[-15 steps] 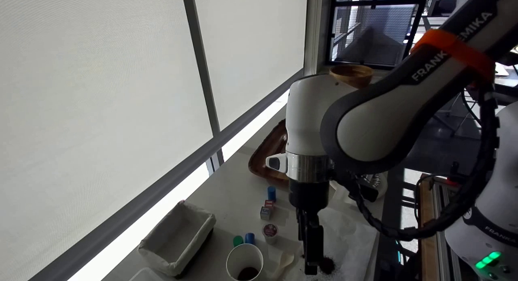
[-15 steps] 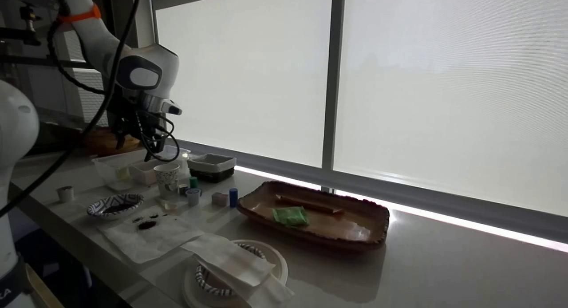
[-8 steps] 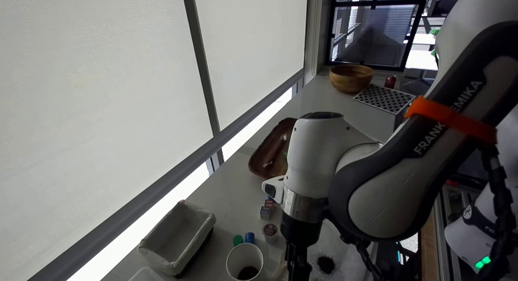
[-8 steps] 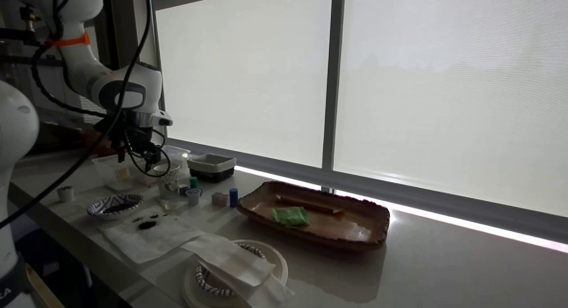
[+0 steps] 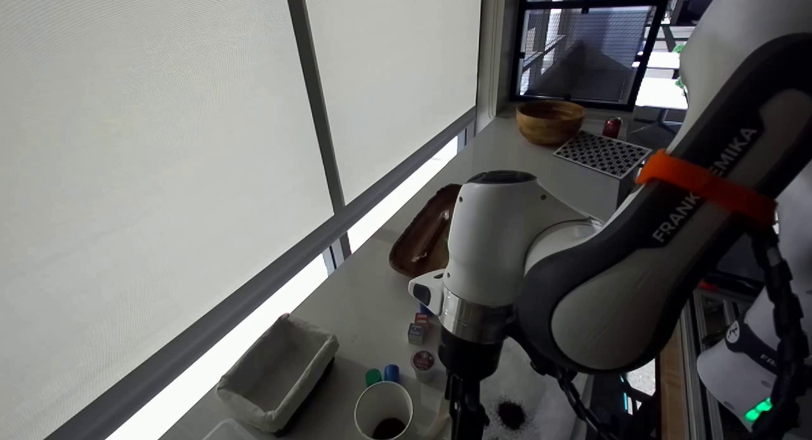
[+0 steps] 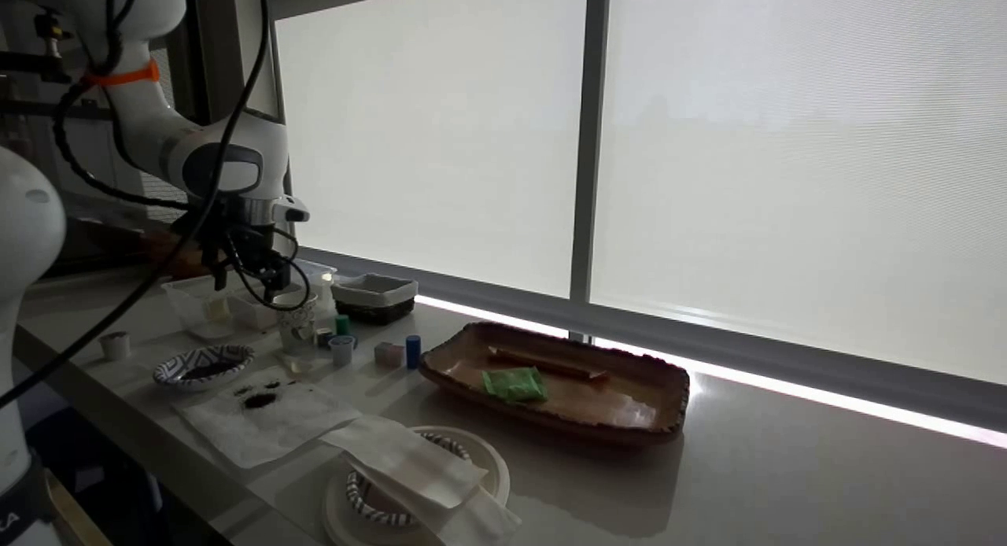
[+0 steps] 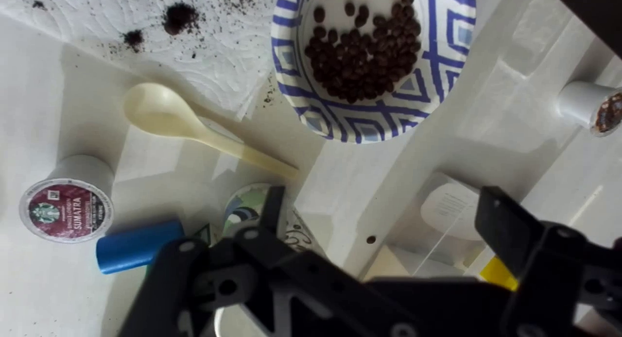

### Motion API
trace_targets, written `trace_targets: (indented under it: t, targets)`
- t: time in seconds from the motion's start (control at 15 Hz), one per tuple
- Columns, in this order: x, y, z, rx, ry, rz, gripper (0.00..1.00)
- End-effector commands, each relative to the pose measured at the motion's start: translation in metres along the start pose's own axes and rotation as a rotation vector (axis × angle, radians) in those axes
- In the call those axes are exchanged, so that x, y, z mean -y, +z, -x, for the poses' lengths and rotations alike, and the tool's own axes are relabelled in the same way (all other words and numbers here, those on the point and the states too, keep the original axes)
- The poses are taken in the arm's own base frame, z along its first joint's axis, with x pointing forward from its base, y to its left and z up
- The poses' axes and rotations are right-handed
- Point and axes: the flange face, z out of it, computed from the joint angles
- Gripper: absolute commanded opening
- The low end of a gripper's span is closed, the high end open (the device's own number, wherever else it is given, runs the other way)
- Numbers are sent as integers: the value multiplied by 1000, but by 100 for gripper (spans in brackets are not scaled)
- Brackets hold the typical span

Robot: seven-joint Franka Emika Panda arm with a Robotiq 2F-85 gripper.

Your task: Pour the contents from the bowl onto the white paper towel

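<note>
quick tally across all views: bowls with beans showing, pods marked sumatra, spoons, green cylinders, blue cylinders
Patterned bowl with beans showing: 1
Sumatra pod: 1
Spoon: 1
Green cylinder: 1
Blue cylinders: 2, one beside the green cylinder, one nearer the brown tray
Total: 6

pale table [image 6: 802, 475] bears bowl [image 7: 367, 126], paper towel [image 6: 271, 436], spoon [image 7: 163, 113]
</note>
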Motion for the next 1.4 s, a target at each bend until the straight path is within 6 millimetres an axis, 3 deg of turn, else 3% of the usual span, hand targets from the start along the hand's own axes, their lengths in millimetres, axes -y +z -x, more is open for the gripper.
trace_targets:
  t: [0.0, 0.33, 0.53, 1.33]
  targets:
    - [11, 13, 23, 30, -84, 79, 100]
    - [40, 38, 62, 16, -101, 96, 100]
    - [45, 55, 80, 30, -52, 92, 100]
    - [5, 79, 73, 0, 75, 82, 100]
